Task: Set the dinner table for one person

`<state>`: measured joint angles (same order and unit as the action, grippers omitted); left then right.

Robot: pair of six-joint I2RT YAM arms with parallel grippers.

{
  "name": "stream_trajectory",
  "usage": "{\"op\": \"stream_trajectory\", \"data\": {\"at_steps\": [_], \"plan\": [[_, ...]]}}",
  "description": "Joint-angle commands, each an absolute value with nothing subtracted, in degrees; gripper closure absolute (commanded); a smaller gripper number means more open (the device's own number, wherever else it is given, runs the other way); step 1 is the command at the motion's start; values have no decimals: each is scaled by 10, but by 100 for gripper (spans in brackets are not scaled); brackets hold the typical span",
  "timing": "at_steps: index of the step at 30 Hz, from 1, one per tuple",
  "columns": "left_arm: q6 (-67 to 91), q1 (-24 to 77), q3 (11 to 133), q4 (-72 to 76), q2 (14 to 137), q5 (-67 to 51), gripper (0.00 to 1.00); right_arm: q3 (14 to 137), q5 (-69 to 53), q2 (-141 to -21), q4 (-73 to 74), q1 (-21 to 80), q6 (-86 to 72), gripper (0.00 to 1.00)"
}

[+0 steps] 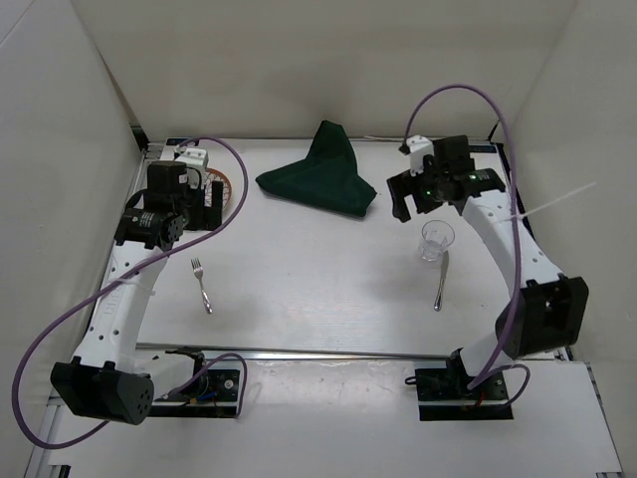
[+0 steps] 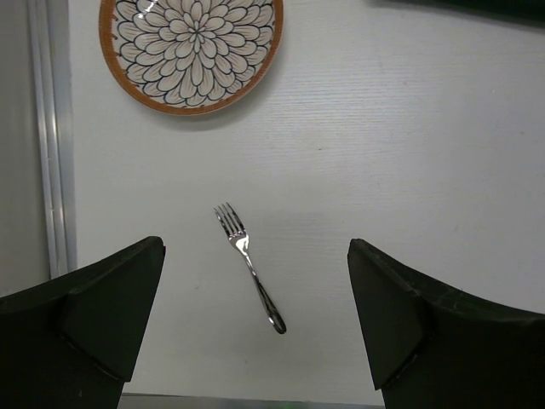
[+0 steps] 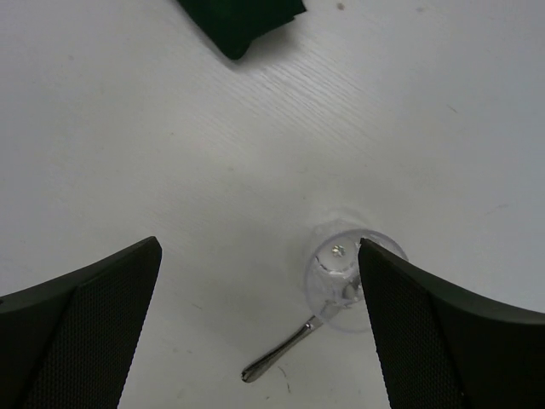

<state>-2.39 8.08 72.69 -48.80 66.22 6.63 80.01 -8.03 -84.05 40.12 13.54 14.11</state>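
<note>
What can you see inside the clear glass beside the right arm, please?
The glass looks empty; the dinner table and the knife's blade show through it. In the right wrist view a finger of the right gripper covers one edge.

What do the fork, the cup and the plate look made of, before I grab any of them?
Fork: polished metal, probably steel, judging by its bright mirror glints. Cup: clear glass or plastic, I cannot tell which; the table shows through it. Plate: glazed ceramic by the look, with a painted petal pattern and an orange rim.
</note>
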Motion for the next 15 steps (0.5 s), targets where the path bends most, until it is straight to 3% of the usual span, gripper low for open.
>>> {"op": "stream_trajectory", "data": {"at_steps": [1,12,15], "plan": [[-40,84,745,-504,646,124,0,849,-103,-890,375,152,161,0],[-40,98,731,-527,640,166,0,1063,-170,-1161,354,187,154,9],[-46,98,726,-527,640,179,0,1105,-163,-1223,348,187,148,15]]}}
